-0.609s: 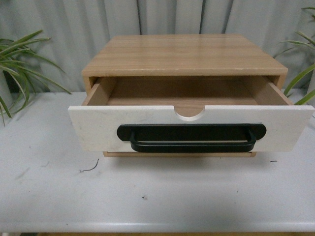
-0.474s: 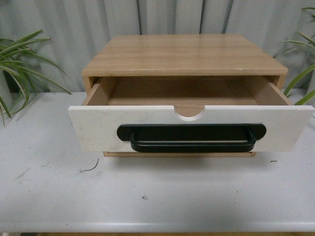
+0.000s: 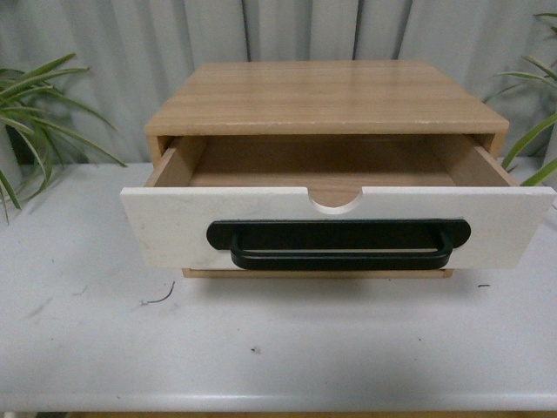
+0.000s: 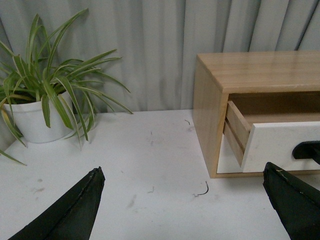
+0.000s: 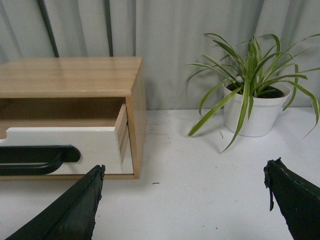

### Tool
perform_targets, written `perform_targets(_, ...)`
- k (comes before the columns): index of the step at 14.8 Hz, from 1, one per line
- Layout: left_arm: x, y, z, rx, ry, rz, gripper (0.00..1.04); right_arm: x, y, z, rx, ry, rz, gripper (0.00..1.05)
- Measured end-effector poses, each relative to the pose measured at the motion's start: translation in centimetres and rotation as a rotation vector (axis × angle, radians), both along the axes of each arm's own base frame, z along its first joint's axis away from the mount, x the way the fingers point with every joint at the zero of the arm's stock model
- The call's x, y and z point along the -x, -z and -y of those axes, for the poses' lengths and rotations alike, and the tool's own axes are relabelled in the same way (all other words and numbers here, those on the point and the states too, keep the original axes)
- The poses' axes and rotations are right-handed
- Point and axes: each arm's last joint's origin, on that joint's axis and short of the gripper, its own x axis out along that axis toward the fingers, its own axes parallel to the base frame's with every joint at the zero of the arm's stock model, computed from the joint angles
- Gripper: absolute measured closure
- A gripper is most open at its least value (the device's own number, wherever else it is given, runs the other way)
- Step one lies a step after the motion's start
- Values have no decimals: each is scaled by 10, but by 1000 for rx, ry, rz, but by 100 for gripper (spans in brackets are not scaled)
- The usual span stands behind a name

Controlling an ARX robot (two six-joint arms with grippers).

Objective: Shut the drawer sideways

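The drawer (image 3: 174, 228) has a white front, a long black bar handle (image 3: 338, 244) and a semicircular notch in its top edge. It is pulled out of the light wood cabinet (image 3: 322, 96) toward me and looks empty inside. Neither gripper shows in the front view. My left gripper (image 4: 185, 200) is open over the white table, left of the cabinet; the drawer's left end (image 4: 280, 145) is by its one finger. My right gripper (image 5: 185, 200) is open over the table, right of the cabinet; the drawer's right end (image 5: 95, 142) shows there.
The cabinet stands on a white table (image 3: 278, 348). A potted plant (image 4: 45, 100) stands left of it and another potted plant (image 5: 252, 100) right of it. A grey curtain (image 3: 104, 52) hangs behind. A small dark wire scrap (image 3: 159, 299) lies on the table.
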Motion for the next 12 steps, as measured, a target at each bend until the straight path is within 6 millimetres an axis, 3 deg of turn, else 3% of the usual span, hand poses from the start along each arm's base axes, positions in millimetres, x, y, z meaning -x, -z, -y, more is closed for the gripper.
perform_targets(6,0,0,0,0,0,0,7,0,0,0,0,0,0,6)
perform_targets(7,0,2,0,23,-36,-46,7,-3,2,1,-76,-54,-80,6)
perform_targets(8,-2,0,5,70,-179,-213,7,-11,-2,3,-148,-64,-104,6)
perform_targets(10,-19,-25,-4,152,-488,-141,7,-34,-31,-1,-196,-112,-9,6)
perform_targets(11,-31,-44,-14,178,-538,-50,7,-50,-45,-5,-192,-138,28,6)
perform_targets(12,-52,-66,-19,162,-481,-1,7,-71,-61,-11,-172,-167,70,6)
